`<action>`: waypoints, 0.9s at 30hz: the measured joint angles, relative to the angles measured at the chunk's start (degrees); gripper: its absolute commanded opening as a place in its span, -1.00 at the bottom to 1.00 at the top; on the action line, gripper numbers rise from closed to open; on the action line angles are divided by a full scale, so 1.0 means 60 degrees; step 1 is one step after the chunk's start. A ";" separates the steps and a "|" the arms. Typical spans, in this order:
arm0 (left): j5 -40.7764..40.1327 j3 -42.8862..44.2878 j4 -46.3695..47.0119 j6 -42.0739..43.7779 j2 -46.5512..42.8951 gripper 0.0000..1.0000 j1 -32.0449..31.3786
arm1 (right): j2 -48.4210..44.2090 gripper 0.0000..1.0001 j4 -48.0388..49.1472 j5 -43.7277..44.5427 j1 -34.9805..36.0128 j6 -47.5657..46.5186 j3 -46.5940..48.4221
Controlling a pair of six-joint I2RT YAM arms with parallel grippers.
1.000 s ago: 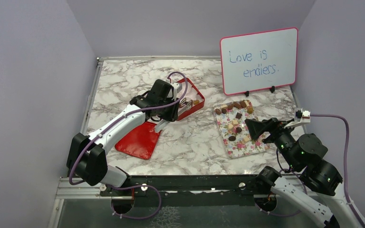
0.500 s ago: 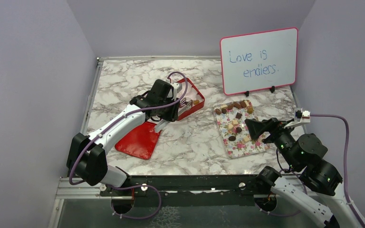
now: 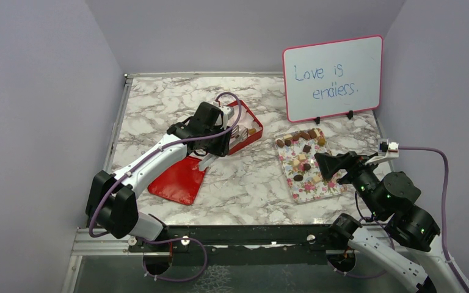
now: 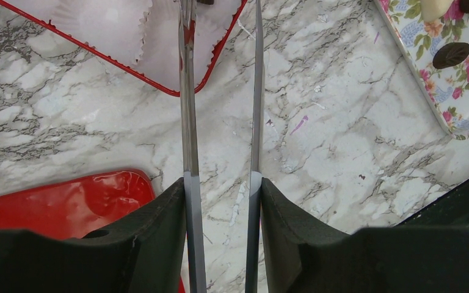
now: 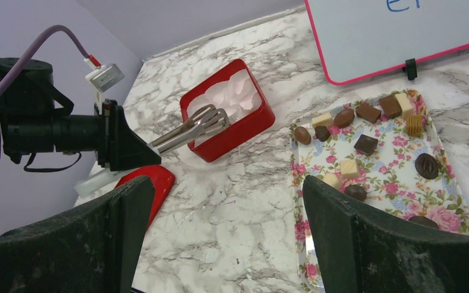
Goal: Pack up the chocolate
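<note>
Overhead, the left hand (image 4: 221, 189) is clenched on a pair of metal tongs (image 4: 188, 110), its two fingers pressing the arms from either side. The arms run nearly parallel with a narrow gap between them. The tongs reach forward so that their tips lie over the near corner of the red box (image 5: 238, 143); whether they hold anything cannot be told. White paper cups (image 5: 235, 97) fill the box.

Most of the chocolate (image 5: 366, 144) lies outside the box, on a floral tray (image 5: 391, 183) that sits on the tabletop (image 3: 250, 183) to the right of the box and apart from it. The pieces are dark brown, light brown and cream, round and square, most of them gathered at the tray's far end and a few scattered nearer. A small brown spot inside the box at its right end may be one more piece, but it is too small to tell.

The right hand (image 5: 223, 201) is released, its fingers spread wide with nothing between them, well to the right of the box and pointing back toward it.

A glossy red lid (image 3: 180, 180) lies flat, near and left of the box. A pink-framed whiteboard (image 3: 333, 76) stands right of the box and farther back.
</note>
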 measured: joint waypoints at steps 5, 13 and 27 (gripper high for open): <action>0.0000 0.0000 -0.0004 0.0000 0.0004 -0.11 0.0000 | 0.0000 0.93 0.0000 0.0000 0.0000 0.0000 0.0000; 0.0004 0.0000 0.0000 0.0004 0.0004 -0.11 0.0000 | 0.0004 0.93 0.0000 0.0000 0.0000 0.0000 0.0000; 0.0557 0.0113 0.0284 0.0069 -0.0499 -0.14 -0.0007 | 0.0197 0.93 0.0004 -0.0098 0.0000 0.0000 0.0000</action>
